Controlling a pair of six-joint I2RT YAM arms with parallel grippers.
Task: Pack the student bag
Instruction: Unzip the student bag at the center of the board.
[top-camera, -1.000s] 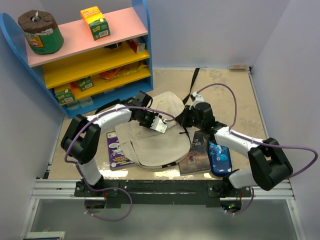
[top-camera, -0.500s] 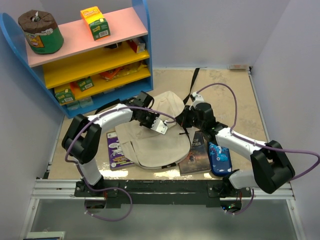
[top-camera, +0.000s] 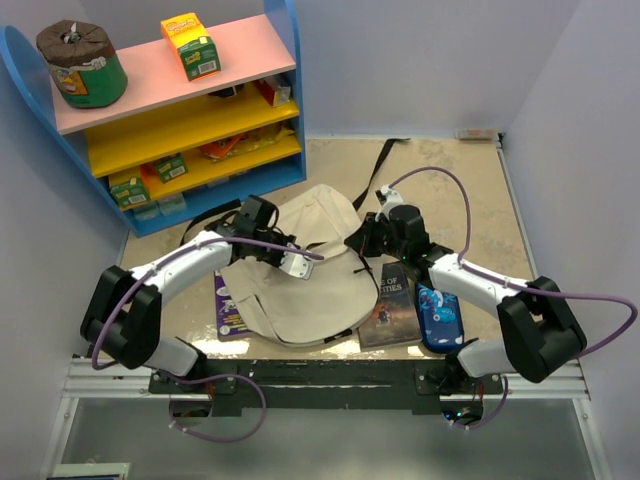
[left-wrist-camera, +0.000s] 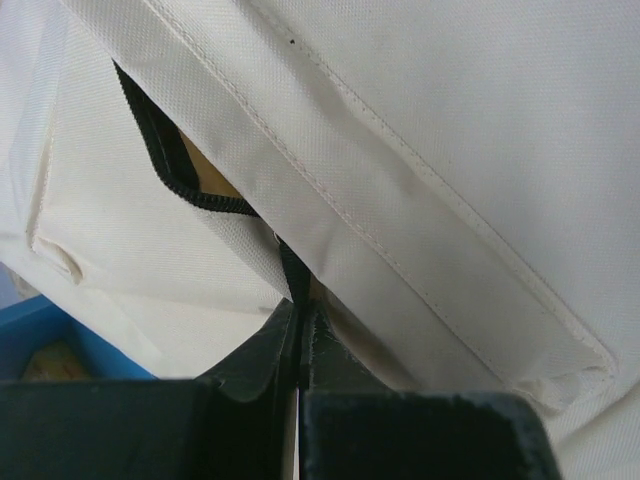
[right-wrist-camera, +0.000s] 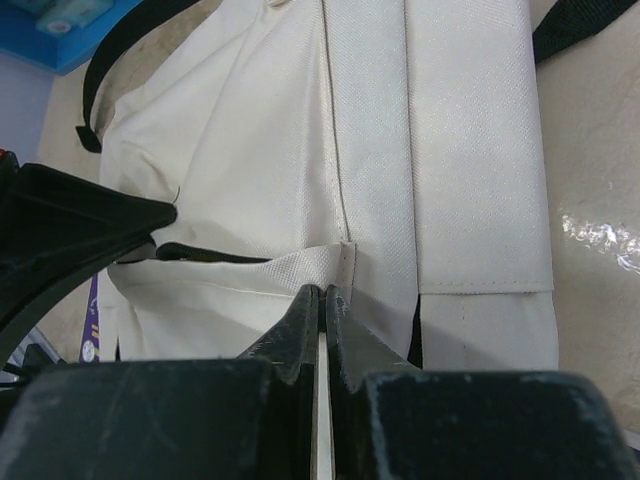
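Note:
The student bag, floppy cream fabric with black straps, lies in the middle of the table. My left gripper sits on the bag's left part. In the left wrist view it is shut on the black zipper trim, beside a short open gap with dark lining. My right gripper is at the bag's right edge. In the right wrist view it is shut on a fold of the bag's cream fabric.
A purple book lies half under the bag's left side. A dark book and a glossy blue pencil case lie right of the bag. A blue shelf unit with goods stands at the back left. Black straps trail toward the back.
My left gripper has moved left and toward me along the zipper line, its elbow swinging out left. The bag's fabric has spread leftward. The right gripper has barely moved.

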